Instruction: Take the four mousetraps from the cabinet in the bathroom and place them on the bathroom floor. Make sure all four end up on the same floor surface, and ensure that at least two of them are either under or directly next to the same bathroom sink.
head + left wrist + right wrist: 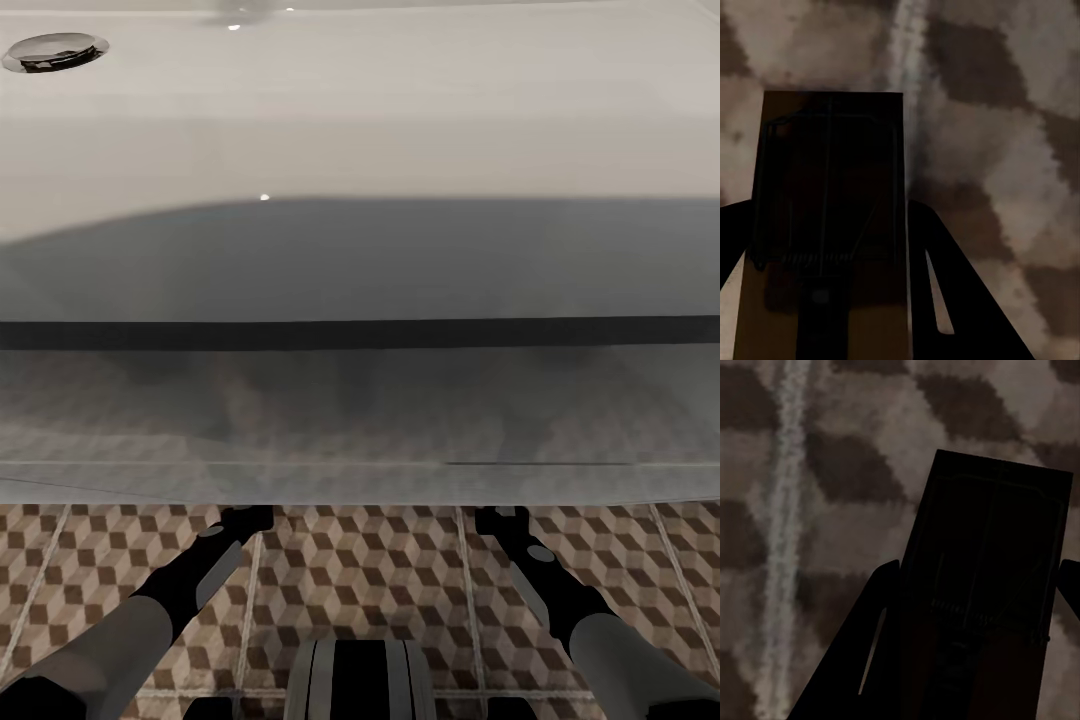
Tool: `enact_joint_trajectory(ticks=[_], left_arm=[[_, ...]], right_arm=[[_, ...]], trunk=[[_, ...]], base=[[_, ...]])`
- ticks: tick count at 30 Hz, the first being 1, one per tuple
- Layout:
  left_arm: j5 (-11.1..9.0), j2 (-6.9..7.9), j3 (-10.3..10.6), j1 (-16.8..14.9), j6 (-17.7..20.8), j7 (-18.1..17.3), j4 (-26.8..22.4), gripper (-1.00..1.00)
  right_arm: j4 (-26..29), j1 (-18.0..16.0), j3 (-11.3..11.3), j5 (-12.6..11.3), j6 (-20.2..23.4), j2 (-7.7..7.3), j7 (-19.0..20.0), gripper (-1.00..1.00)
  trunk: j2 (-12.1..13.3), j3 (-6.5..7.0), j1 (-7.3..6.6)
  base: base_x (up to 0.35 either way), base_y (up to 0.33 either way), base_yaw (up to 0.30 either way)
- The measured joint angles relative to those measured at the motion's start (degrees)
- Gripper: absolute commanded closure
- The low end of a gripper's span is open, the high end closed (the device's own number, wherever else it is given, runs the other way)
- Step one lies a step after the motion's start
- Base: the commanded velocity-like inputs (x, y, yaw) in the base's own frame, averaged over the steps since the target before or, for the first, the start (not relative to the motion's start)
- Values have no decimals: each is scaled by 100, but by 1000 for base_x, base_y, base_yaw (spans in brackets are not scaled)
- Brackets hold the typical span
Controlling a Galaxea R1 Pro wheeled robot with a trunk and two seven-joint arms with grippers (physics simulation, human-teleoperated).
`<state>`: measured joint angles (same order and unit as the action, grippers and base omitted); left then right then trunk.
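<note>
With both arms reaching under the sink (360, 120), each gripper is clamped on a mousetrap: left one (829, 225), right one (994, 577), held just above bathroom floor (360, 570) tiles w/ cube pattern.

The sink (360, 120) is smooth, glossy white, like glazed ceramic, catching small bright highlights, with a polished chrome drain (55, 52) at its far corner. The vanity front (360, 420) below has a semi-gloss pale finish that mirrors the patterned floor (360, 580), whose tiles look matt and printed in brown, beige and white cubes, split by pale, slightly rough grout lines. Each mousetrap, one (829, 225) seen by the left wrist camera and the other (990, 585) by the right, is a flat board of dull brown wood carrying thin metal wire and a coiled spring. The arms (200, 580) wear matt black and satin grey casings resembling plastic.
</note>
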<state>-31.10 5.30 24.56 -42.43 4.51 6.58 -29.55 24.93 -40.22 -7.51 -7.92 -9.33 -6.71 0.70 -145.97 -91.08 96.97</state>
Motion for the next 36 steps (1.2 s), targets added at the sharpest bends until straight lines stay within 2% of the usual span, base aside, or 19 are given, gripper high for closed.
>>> enact_joint_trajectory(ticks=[21,27,36], left_arm=[[2,-24,0,-48,27,-105,0,100],[2,-29,0,-52,27,-106,0,100],[2,-6,1,-53,27,-107,7,100]], right_arm=[[2,0,-3,-6,-3,-31,17,100],[0,0,2,-19,-9,-51,190,100],[0,0,14,-34,-18,-67,222,100]], trunk=[[0,0,0],[0,0,0],[0,0,0]], base=[[0,0,0],[0,0,0],[0,0,0]])
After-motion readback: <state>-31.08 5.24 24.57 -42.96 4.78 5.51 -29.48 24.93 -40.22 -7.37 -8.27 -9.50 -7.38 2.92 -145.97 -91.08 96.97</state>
